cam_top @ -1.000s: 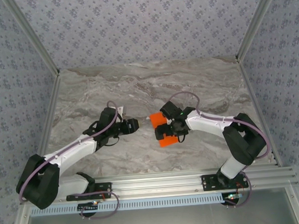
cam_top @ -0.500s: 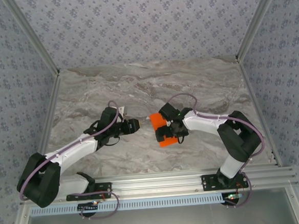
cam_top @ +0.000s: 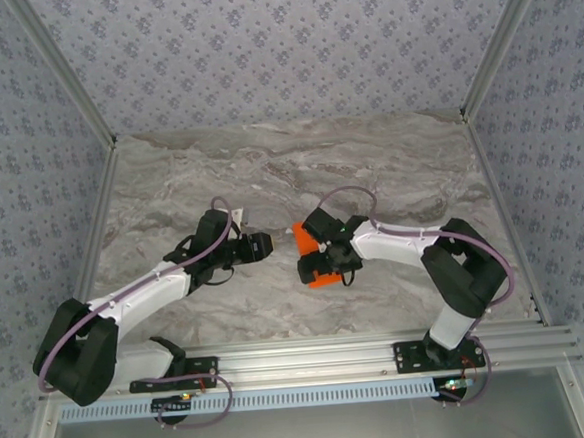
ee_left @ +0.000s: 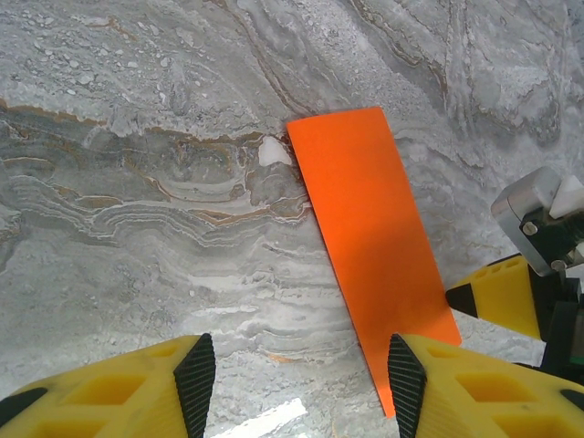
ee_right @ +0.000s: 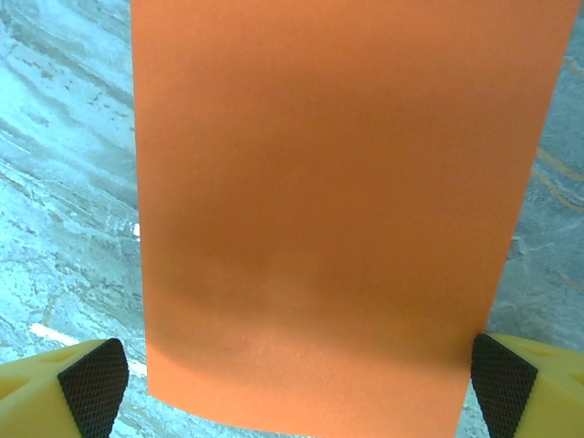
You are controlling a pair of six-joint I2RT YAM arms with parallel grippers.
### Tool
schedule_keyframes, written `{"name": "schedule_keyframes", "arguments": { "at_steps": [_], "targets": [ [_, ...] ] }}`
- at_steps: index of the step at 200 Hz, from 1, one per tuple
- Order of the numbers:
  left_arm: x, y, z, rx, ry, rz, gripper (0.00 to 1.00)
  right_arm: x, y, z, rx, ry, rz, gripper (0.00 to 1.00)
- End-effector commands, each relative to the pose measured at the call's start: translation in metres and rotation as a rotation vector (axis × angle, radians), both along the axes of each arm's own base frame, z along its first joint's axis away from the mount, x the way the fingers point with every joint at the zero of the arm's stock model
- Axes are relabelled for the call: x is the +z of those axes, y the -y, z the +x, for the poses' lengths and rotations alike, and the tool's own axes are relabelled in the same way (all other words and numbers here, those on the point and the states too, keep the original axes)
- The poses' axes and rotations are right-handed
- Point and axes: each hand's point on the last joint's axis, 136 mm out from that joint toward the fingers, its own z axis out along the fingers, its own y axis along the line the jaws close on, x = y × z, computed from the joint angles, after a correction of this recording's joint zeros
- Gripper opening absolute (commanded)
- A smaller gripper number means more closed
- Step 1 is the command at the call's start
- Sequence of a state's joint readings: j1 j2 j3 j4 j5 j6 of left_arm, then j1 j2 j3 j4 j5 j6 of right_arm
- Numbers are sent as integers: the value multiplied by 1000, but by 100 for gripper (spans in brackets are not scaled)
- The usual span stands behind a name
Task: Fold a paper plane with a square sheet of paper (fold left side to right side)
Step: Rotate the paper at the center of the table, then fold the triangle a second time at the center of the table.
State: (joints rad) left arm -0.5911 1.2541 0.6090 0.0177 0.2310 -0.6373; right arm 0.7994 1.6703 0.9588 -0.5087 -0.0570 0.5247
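The square sheet of paper (cam_top: 304, 235) is bright orange and lies flat on the marble table (cam_top: 219, 174) as a long narrow rectangle (ee_left: 374, 246). No paper plane is in view. My right gripper (cam_top: 321, 258) hovers low over the sheet's near half, open wide. In the right wrist view its fingertips (ee_right: 91, 379) stand at the two long edges of the paper (ee_right: 328, 210). My left gripper (cam_top: 265, 244) is open just left of the sheet. Bare table shows between its pads (ee_left: 194, 374), and its right finger reaches the paper's long edge.
Patterned walls with aluminium posts (cam_top: 61, 75) close the table in on three sides. An aluminium rail (cam_top: 312, 358) carrying both arm bases runs along the near edge. Bare marble stretches behind the grippers and to the left.
My right gripper has slid left and a little nearer over the orange sheet, covering more of its lower half. The left arm and the paper have stayed where they were.
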Motion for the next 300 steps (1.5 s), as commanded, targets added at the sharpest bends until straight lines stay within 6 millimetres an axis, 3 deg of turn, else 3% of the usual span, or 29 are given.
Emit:
{"name": "schedule_keyframes", "arguments": {
  "at_steps": [1,40,73,111,153,187,233,300],
  "targets": [
    [13,5,5,-11,24,-1,56,0,-31,-16,30,-77,99,100],
    [14,11,4,-31,15,-26,56,12,-47,-15,35,-67,199,100],
    [15,18,5,-52,1,-58,55,25,-46,-8,22,-48,272,100],
    [12,34,3,-96,-35,-118,51,35,-17,2,-29,-22,299,100],
    [3,74,3,-189,-76,-159,45,41,18,14,-112,-13,376,97],
    [-11,93,20,-195,-99,-141,43,43,37,19,-172,-20,448,96],
    [-43,107,38,-203,-148,-78,42,40,48,16,-184,-21,451,95],
    [-80,97,42,-160,-211,21,40,39,47,12,-184,-50,477,95]
  ]
}}
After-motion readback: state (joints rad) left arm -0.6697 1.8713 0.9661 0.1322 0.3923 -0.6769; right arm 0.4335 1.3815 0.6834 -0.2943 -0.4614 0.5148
